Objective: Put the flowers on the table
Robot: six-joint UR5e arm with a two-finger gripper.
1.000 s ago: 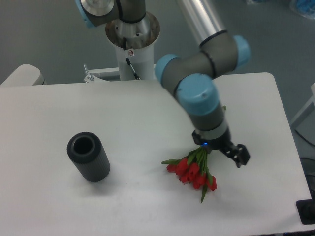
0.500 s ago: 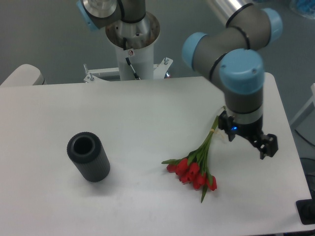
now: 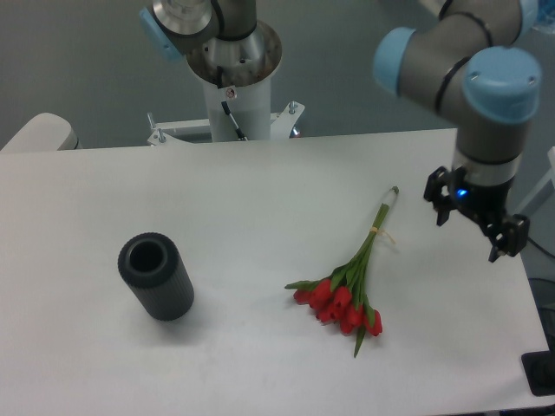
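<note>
- Tulips, a tied red bunch with green leaves, lie flat on the white worktop, right of centre; blooms point to the near edge, and the long stems run up and to the right, ending in a pale tip.
- Tool hangs off to the right of the stem tips, near the worktop's right edge, well apart from the bunch and grasping nothing; its two dark fingers stand spread.
- Dark ribbed cylinder stands on the left part of the worktop, open end up, far from the flowers.
- Robot base column rises behind the far edge.
</note>
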